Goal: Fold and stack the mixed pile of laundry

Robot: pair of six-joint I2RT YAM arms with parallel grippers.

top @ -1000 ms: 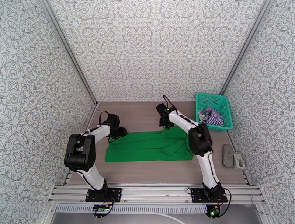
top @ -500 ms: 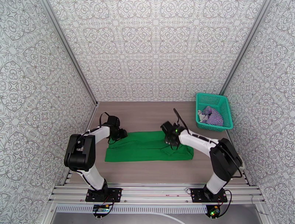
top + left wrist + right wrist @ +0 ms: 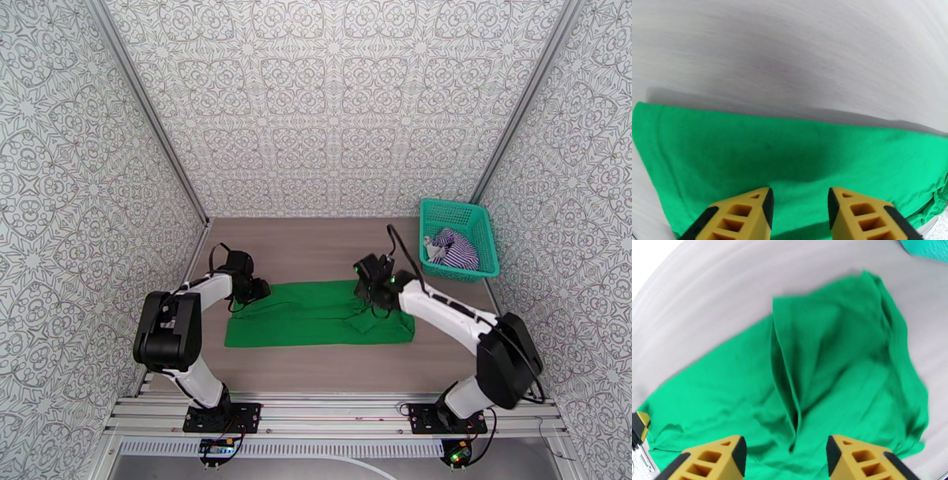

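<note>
Left tool point(image 3: 800, 196): fingers partly spread, nothing between them, low over far-left corner of green T-shirt point(image 3: 308, 320). Right tool point(image 3: 786, 445): fingers wide apart, empty, above rumpled right end of shirt, where fold stands up in ridge. Shirt lies as long flat band across middle of bench point(image 3: 316, 245), between both arms. Striped sleeveless top point(image 3: 454, 249) bunched inside teal basket point(image 3: 450, 207), far right of bench.

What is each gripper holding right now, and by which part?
Nothing, as far as the wrist views show. The left gripper and the right gripper both stand open over the green T-shirt, with no cloth pinched between their fingers.
</note>
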